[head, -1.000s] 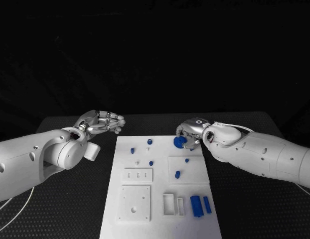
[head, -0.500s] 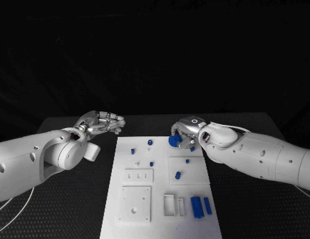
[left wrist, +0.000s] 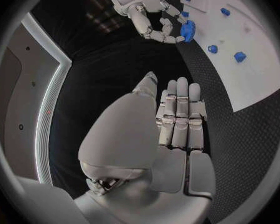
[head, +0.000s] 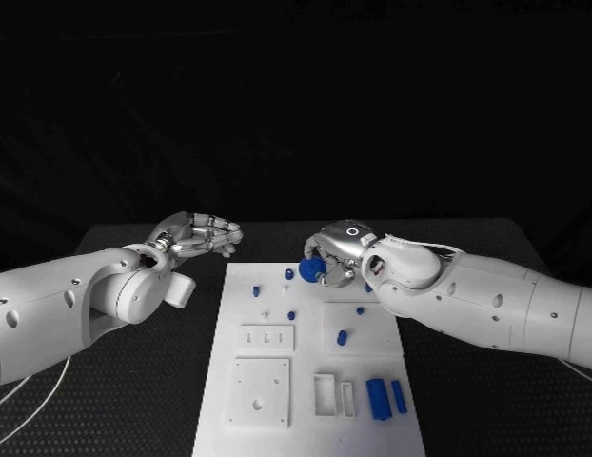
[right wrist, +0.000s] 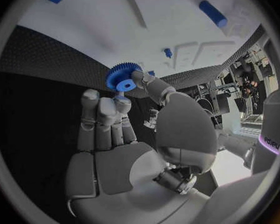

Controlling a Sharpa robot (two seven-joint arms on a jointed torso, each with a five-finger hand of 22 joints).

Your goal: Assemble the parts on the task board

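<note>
My right hand (head: 335, 255) pinches a blue gear (head: 311, 271) by its rim just above the far end of the white task board (head: 310, 381); the same gear (right wrist: 122, 76) sits at the fingertips (right wrist: 137, 76) in the right wrist view, and the left wrist view shows the gear (left wrist: 187, 31) too. Small blue pegs (head: 256, 288) stand in the board's far part, with another blue piece (head: 342, 336) mid-board. Two long blue parts (head: 376, 395) lie near the board's front right. My left hand (head: 200, 233) hovers off the board's far left corner with fingers together and partly curled, holding nothing.
The board lies lengthwise on a black textured table (head: 146, 400). White raised blocks (head: 259, 387) and a slotted holder (head: 326, 393) sit on its near half. Bare table runs along both sides of the board.
My right hand has carried the blue gear leftward along the board's far end, toward the pegs. The left hand has stayed where it was.
</note>
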